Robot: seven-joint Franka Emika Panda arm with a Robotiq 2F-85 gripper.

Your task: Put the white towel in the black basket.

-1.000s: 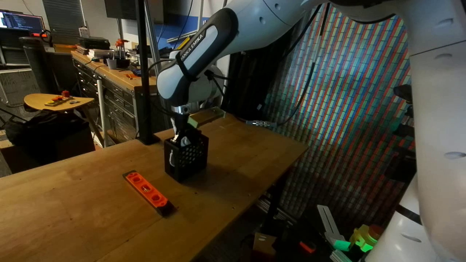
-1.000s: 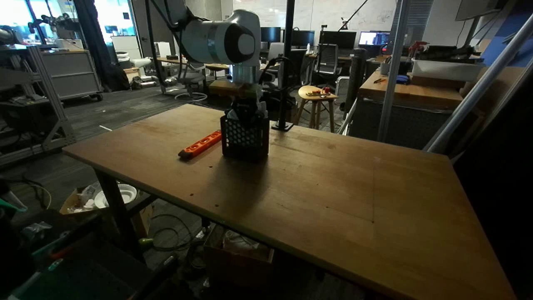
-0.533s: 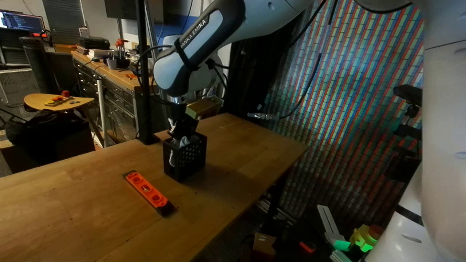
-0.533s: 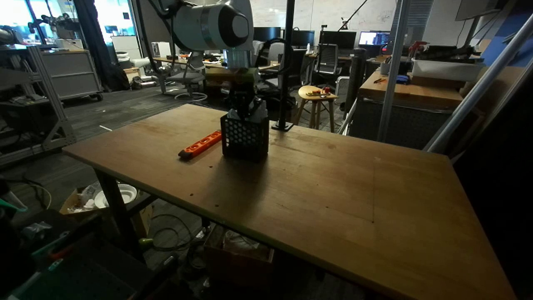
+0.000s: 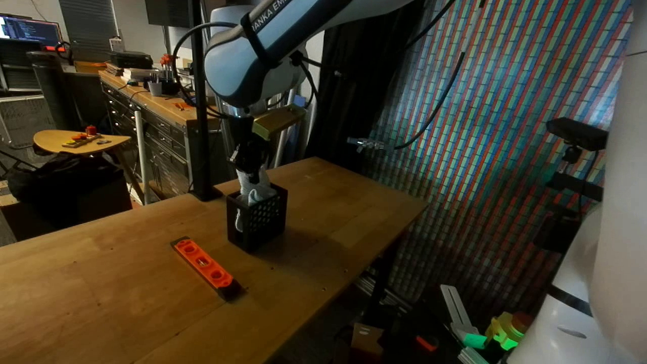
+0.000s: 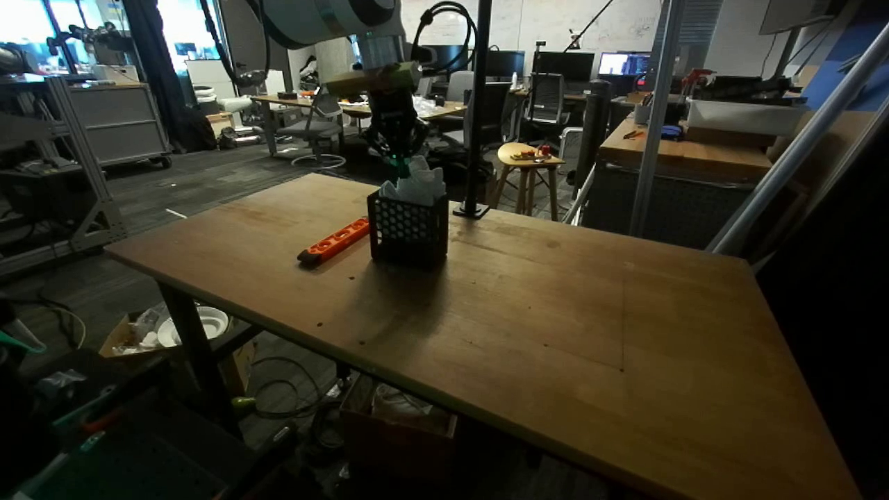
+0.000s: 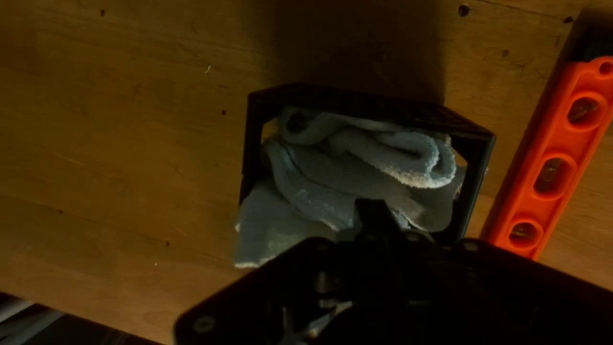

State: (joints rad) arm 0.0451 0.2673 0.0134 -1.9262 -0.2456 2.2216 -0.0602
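The black basket stands upright on the wooden table, in both exterior views. Bunched inside it is the white towel, its folds rising above the rim. In the wrist view, one flap of the towel lies out past the basket's lower-left side. My gripper points down just above the basket, in front of the raised towel folds in that exterior view. Its dark fingers are pressed together over the towel, and no cloth shows pinched between them. Whether the tips still touch the towel is hard to tell.
A red-orange bar-shaped level lies on the table close to the basket. At the table's edge, behind the basket, rises a black vertical post. A wooden stool stands on the floor beyond.
My gripper has lifted from down in the basket to above it, staying shut. More of the towel now shows, left standing up out of the basket. The level has not moved.
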